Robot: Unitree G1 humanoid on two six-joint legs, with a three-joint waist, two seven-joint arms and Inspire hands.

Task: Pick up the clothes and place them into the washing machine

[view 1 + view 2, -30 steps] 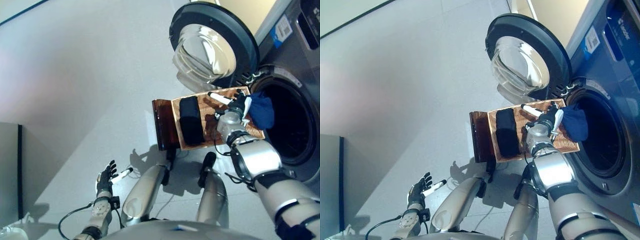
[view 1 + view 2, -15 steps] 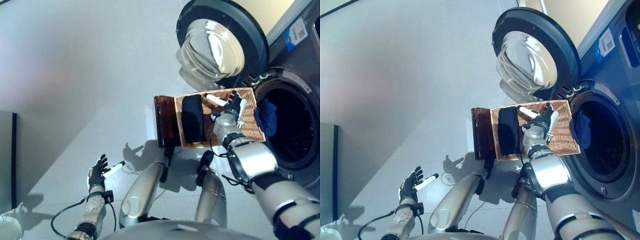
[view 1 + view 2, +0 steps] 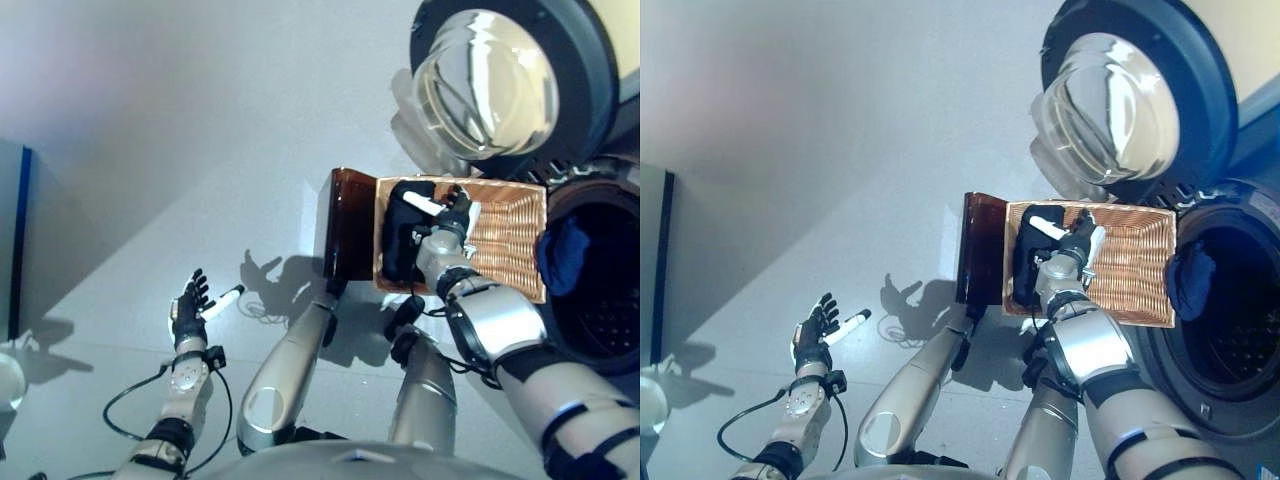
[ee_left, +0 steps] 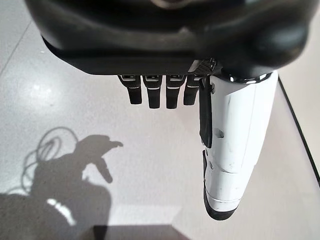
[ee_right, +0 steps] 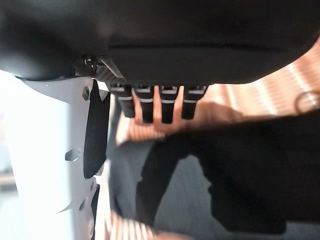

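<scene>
The left hand [image 3: 186, 312] hung low at the robot's left side over the grey floor [image 3: 150, 150], well apart from the work. Its fingers [image 4: 159, 94] were straight and spread, the white-covered thumb standing out beside them, and it held nothing.

Farther out, a wicker basket [image 3: 510, 240] stood on a brown stool [image 3: 350, 237] that showed past its left side. The right hand [image 3: 450, 215] was over the basket's left part, fingers [image 5: 160, 105] extended and relaxed, thumb spread wide; nothing was gripped. A black garment [image 3: 405, 235] lay in the basket's left end, directly below and beside that hand. The right wrist view showed the dark cloth [image 5: 240, 170] under the fingers against the woven base; contact could not be determined.

Beyond the basket, the washer [image 3: 1240, 330] stood with its drum opening facing the basket. A blue garment [image 3: 563, 254] lay at the drum's lip, just past the basket's right edge. The round door [image 3: 500, 80] was swung fully open above the basket.
</scene>
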